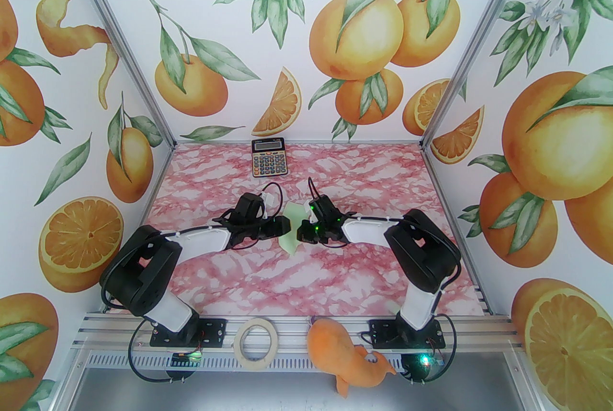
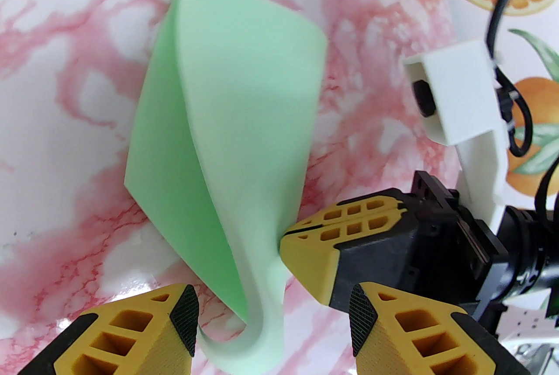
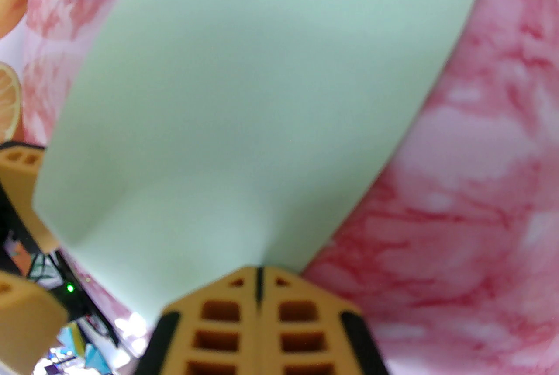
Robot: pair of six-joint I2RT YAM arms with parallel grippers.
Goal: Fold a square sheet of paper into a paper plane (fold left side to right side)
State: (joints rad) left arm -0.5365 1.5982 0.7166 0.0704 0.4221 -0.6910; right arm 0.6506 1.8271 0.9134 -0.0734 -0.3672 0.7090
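Two-fingered right gripper [image 3: 259, 272] pinched together on an edge of the square sheet of paper [image 2: 244, 102], partly lifted and curled over the pink marbled tabletop [image 2: 65, 102]. Left gripper [image 2: 275, 316] spread apart, astride the curled lower fold, not clamping. Calculator [image 1: 268, 157] at far edge, lettering too small to read.

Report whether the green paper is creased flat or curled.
Curled, uncreased: the green paper bends in a rounded loop, pinched by the right gripper.
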